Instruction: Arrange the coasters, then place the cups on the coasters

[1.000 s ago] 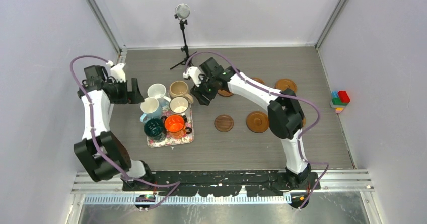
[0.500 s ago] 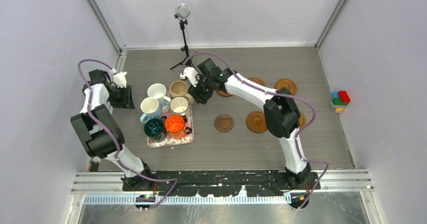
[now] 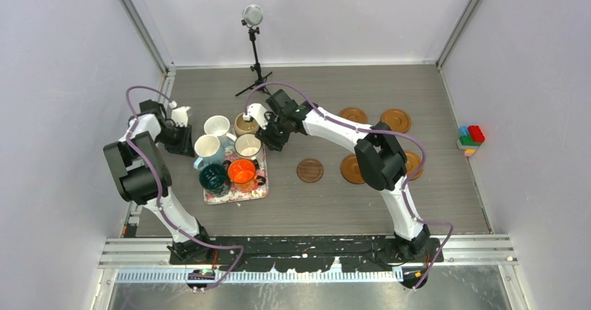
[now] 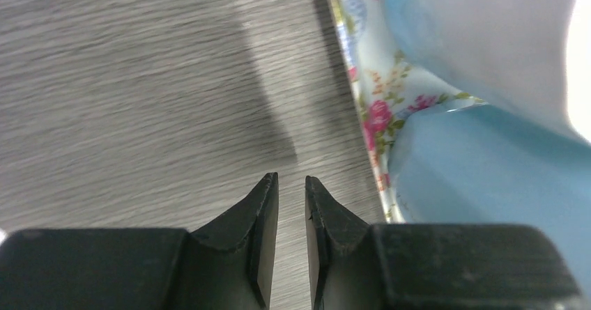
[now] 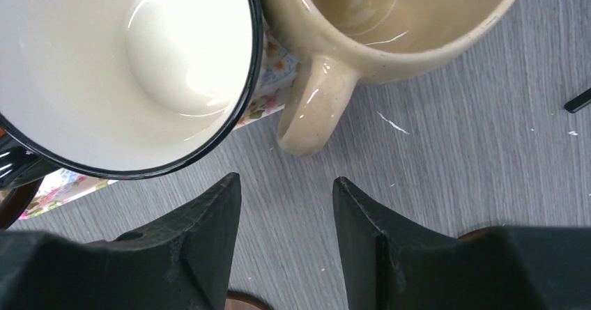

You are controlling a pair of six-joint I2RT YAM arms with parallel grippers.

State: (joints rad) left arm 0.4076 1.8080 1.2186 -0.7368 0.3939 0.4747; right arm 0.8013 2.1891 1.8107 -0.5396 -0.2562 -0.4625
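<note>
Coasters [image 3: 310, 170] laid out to the right of right jaws; no cups [image 3: 243, 173] placed. Right jaws half-open, empty; left jaws nearly closed, empty.

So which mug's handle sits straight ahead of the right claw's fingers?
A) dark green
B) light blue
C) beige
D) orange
C: in the right wrist view, the handle of the beige mug points toward the gap between the fingers of the open, empty right gripper.

The light blue cup [image 4: 481, 177] is blurred and cut off.
</note>
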